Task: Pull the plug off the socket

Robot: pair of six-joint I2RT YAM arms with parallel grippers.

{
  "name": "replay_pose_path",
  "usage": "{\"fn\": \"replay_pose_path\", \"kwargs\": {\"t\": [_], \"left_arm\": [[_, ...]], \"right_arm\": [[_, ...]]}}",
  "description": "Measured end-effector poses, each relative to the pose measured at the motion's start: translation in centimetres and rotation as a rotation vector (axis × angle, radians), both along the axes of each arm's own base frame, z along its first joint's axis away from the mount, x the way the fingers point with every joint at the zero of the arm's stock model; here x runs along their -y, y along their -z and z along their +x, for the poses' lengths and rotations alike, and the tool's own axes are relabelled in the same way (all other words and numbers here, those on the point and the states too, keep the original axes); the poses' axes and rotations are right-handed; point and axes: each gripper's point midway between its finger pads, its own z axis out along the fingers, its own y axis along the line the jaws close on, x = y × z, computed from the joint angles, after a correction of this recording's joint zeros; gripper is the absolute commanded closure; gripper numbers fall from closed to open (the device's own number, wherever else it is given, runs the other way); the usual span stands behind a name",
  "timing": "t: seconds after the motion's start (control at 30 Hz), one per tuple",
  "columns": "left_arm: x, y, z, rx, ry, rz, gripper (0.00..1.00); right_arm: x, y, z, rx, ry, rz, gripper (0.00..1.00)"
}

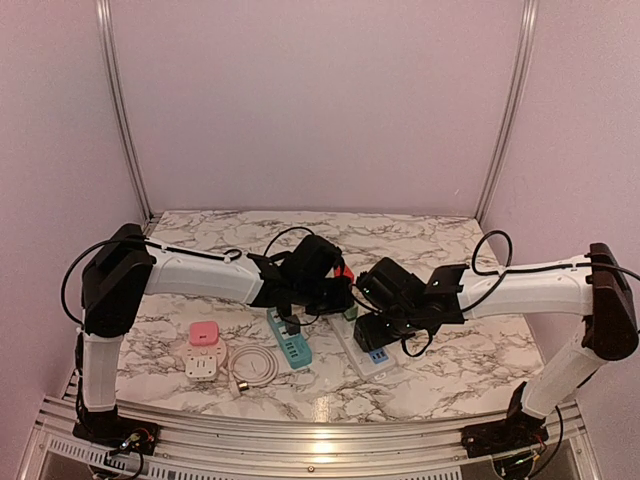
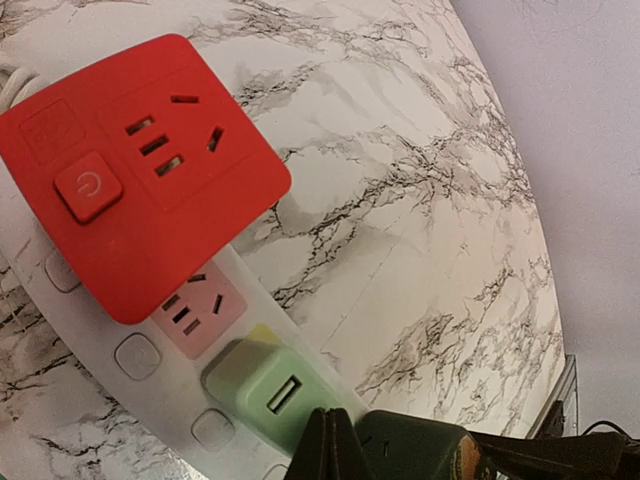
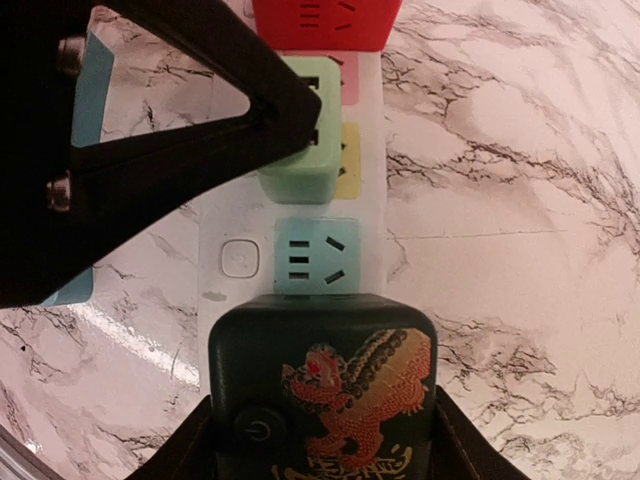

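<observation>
Two robot arms: left arm [image 1: 195, 273], right arm [image 1: 525, 288]. Two power strips: white strip [image 3: 372, 260], teal strip [image 1: 292, 345]. Four adapters: red adapter [image 2: 140, 170], green adapter [image 2: 265, 385], black adapter [image 3: 325, 395], pink adapter [image 1: 205, 331]. One coiled cable [image 1: 245, 375]. One white socket block [image 1: 202, 367].

Pale lilac walls [image 1: 320, 100] — white marble-veined tabletop [image 1: 440, 235], aluminium corner posts [image 1: 122, 110].

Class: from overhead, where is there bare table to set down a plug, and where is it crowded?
Free: the table behind both arms; the front-right patch between the white power strip and the right arm's base. Crowded: centre, around the teal strip; front left, by the pink adapter and coiled cable.
</observation>
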Motion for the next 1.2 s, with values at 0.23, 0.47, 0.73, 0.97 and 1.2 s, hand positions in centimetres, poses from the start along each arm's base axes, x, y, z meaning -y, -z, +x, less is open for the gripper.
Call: {"fn": "replay_pose_path", "kwargs": {"t": [0.23,0.47,0.73,0.97,1.2], "left_arm": [[-0.1,0.1,-0.1,0.008,-0.002,0.013,1.00],[-0.2,0.3,-0.1,0.017,0.002,0.025,1.00],[-0.2,0.3,-0.1,0.021,0.004,0.028,1.00],[0.1,-0.3,-0.1,0.048,0.032,0.071,1.00],[0.6,-1.3,-0.1,0.082,0.078,0.153,1.00]], "right_arm": [[0.0,-0.2,0.0,0.002,0.006,-0.002,0.87],[0.3,-1.4,0.0,0.030,0.015,0.011,0.87],[1.0,-4.0,0.4,0.095,0.046,0.050,0.86],[3.7,-4.9,2.5,0.115,0.144,0.056,0.86],[8.3,-7.2,7.2,0.183,0.328,0.148,0.86]]}}
